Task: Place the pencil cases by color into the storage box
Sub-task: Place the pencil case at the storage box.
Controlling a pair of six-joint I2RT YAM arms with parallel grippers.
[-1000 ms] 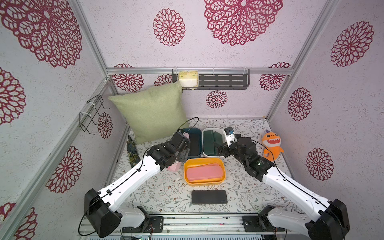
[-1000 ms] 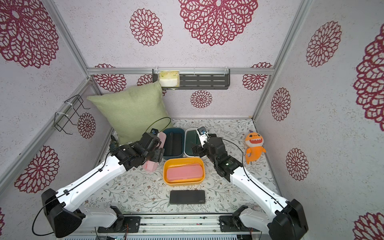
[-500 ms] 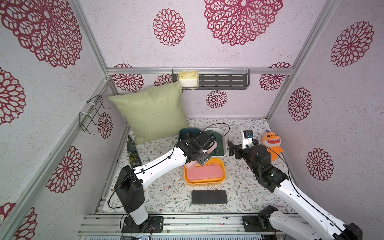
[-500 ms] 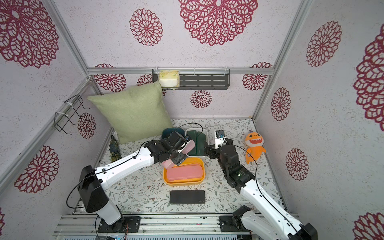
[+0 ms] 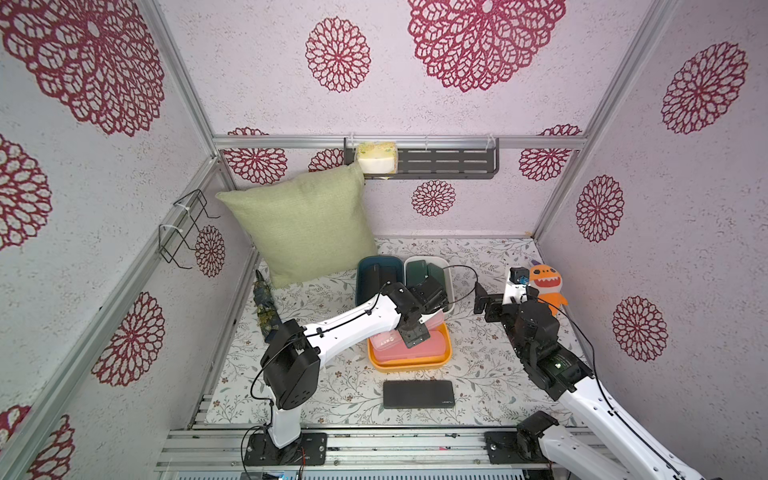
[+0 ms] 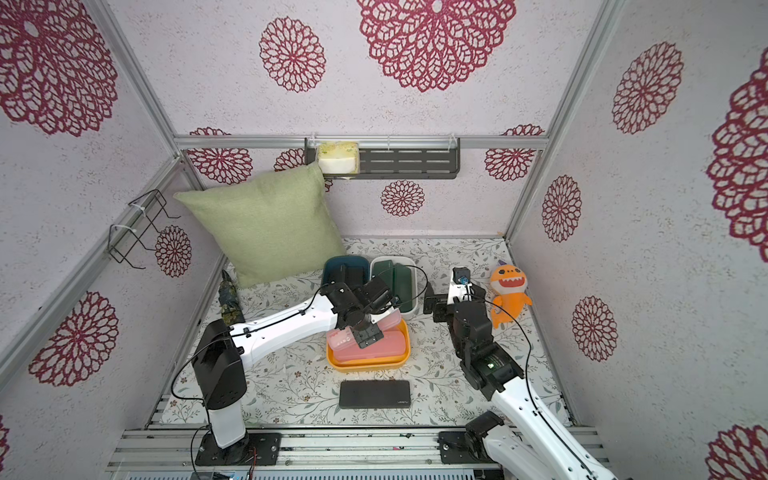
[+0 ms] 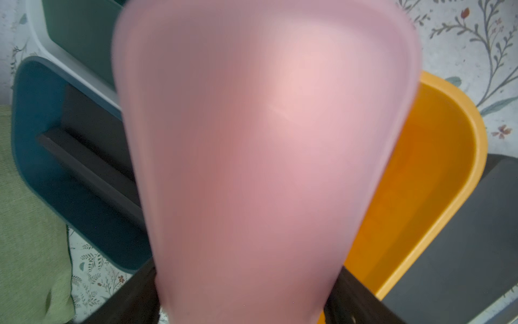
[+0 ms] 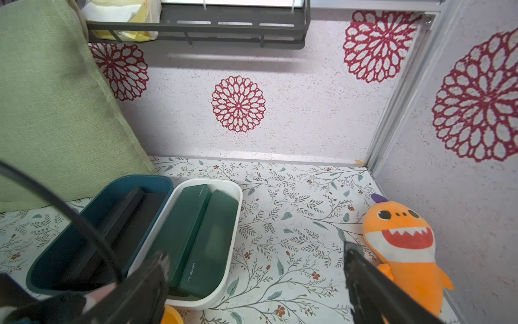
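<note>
My left gripper hangs over the orange bin, shut on a translucent pink pencil case that lies tilted across it. In the left wrist view this pink case fills the frame between the dark fingers. Another pink case lies flat in the orange bin. The teal bin holds black cases; the white bin holds dark green cases. One black case lies on the mat in front. My right gripper stands open and empty, right of the white bin.
An orange plush toy sits by the right wall, close to my right gripper. A green pillow leans at the back left, behind the bins. A dark folded bundle lies along the left wall. A grey shelf hangs on the back wall.
My left arm has swung right from beside the teal bin to over the orange bin, carrying the pink case. My right arm has drawn back from the white bin toward the plush toy.
</note>
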